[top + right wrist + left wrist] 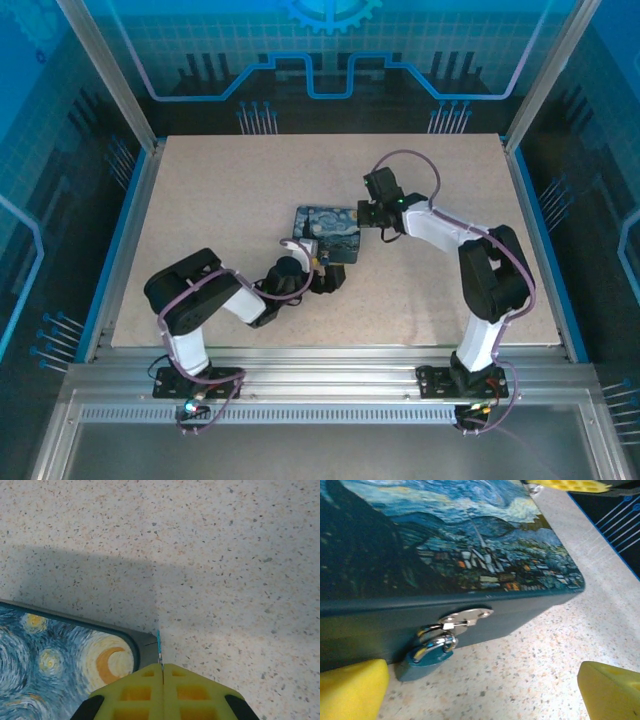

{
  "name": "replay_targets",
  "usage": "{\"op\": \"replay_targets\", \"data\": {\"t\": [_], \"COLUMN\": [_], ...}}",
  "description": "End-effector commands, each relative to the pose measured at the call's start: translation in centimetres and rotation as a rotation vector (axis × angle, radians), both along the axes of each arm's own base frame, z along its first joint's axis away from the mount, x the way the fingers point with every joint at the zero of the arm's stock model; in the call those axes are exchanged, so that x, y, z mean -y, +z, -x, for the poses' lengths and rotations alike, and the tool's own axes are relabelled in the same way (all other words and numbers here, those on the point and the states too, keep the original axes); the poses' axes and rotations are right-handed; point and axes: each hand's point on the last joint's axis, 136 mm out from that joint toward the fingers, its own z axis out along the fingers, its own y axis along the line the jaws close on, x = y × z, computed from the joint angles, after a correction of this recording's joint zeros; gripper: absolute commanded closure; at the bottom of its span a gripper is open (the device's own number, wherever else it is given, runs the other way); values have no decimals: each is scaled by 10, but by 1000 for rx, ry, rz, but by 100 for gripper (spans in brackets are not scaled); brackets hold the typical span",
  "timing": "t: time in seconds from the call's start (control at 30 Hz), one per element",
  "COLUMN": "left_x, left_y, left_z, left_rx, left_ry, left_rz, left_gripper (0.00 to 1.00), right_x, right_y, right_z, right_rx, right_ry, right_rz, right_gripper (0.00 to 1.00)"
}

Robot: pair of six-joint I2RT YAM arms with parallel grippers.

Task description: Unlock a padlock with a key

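Left fingers (351,690): yellow foam-like pads, blunt wedges, spread wide and released, nothing between them, set low over the bench (535,670) facing the box's near wall. Padlock (426,659): small bluish-grey metal body with a bright chrome shackle, against that wall; body hanging tilted from the hasp, long axis sloping upward, shackle end uppermost and looped through the staple of a polished, rounded hasp (466,617). Box (470,545): flat, rectangular, rounded corners, dark teal matt walls, glossy lid printed with a swirling blue-and-yellow night sky. Right fingers (145,690): yellow ribbed pads clenched together over the box's far right corner, pinching the key. Key (159,646): thin bluish sliver seen edge-on, long axis straight out from the fingertips, tip pointing away from the wrist. Bench: beige, finely speckled, matt.
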Motion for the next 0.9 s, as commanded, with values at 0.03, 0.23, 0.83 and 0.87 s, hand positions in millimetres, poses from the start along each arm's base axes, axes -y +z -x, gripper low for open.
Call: {"op": "replay_targets", "data": {"t": [0.03,0.23,0.83,0.87], "left_x": [28,35,17,16], "left_y": [12,16,26,26], "left_z": [6,7,7,7], "left_rx": [32,42,26,24], "left_ry": [-133,-169,-160,-159], "left_rz": [52,66,251,253], "left_gripper": [4,9,35,36], "right_x": [-14,-27,-31,-31], "right_y": [-12,-18,-11,-11], "right_z": [0,4,11,11], "right_rx": [-36,-48,-33,-32], "right_ry": [35,65,73,74], "right_rz": [-15,-25,-38,-39], "right_gripper": [100,100,100,100]}}
